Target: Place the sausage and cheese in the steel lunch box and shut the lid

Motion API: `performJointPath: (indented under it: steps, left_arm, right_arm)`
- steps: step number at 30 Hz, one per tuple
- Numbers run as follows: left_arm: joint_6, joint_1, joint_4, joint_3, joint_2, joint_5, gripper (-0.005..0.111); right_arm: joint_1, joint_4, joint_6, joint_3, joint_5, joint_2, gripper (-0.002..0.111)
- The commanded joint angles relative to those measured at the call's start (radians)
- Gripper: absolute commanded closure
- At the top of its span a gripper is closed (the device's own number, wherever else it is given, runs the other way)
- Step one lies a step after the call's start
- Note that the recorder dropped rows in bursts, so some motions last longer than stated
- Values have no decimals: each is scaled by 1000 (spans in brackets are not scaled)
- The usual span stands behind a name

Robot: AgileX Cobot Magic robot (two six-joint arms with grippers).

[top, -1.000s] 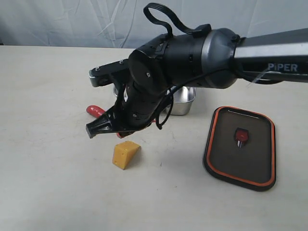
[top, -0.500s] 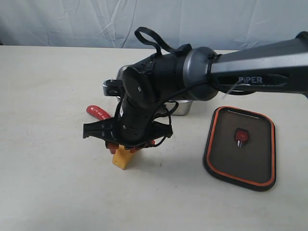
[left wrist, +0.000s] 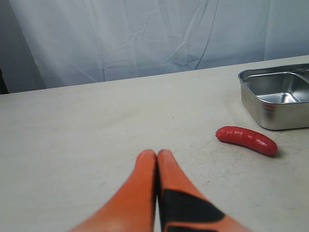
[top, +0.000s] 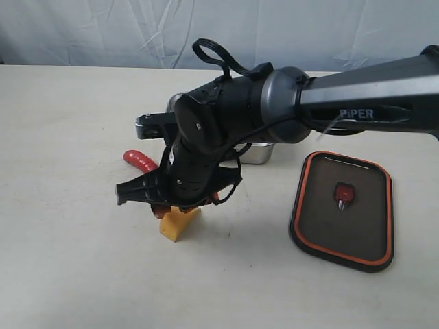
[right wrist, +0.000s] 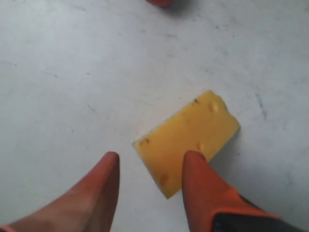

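Note:
The yellow cheese lies on the table beneath my right gripper. That gripper is open and points down. One of its orange fingertips overlaps the wedge's edge, the other stands on bare table beside it. The red sausage lies apart to the left, near the steel lunch box, which my right arm mostly hides in the exterior view. The dark lid rests on the table to the right, orange rim up. My left gripper is shut and empty, high over the table.
The right arm's bulky wrist and cable loop hang over the lunch box area. A pale curtain backs the table's far edge. Bare tabletop spreads across the front left.
The right gripper came down from beside the cheese to straddle it, turning to point downward. In the last half second it only shifted slightly left. Cheese, sausage and lid have not moved.

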Motion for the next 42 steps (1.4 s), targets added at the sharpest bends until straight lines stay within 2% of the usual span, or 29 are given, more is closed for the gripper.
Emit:
performJointPath:
  steps: [1, 5, 8, 11, 13, 19, 25, 30, 33, 36, 42]
  left_arm:
    - [-1, -5, 0, 2, -4, -15, 107]
    - [-1, -5, 0, 2, -4, -15, 107]
    - [-1, -5, 0, 2, -4, -15, 107]
    - [-1, -5, 0, 2, -4, -15, 107]
    - [-1, -5, 0, 2, -4, -15, 107]
    - [-1, -5, 0, 2, -4, -15, 107]
    - [-1, -5, 0, 2, -4, -15, 107]
    - [-1, -5, 0, 2, -4, -15, 107]
    - [-1, -5, 0, 2, -4, -15, 107]
    - [-1, -5, 0, 2, -4, -15, 107]
    - [-1, -5, 0, 2, -4, -15, 107]
  right_arm:
    - [1, -27, -323, 2, 8, -16, 67]
    - [1, -82, -619, 2, 87, -46, 67]
    - [3, -166, -760, 2, 119, -66, 67]
    - [3, -233, -907, 2, 139, -71, 47]
    - [5, -255, -951, 2, 130, -69, 40]
    - [8, -244, -1242, 2, 19, -29, 41]
    - [10, -240, -1240, 2, -46, -41, 41]
    - [10, -216, -1184, 2, -286, -58, 42]
    - [10, -191, -1175, -20, -398, -21, 55]
    - [7, -154, -1158, -111, -355, 56, 71]
    - [-1, -136, -992, -378, -233, 222, 71]
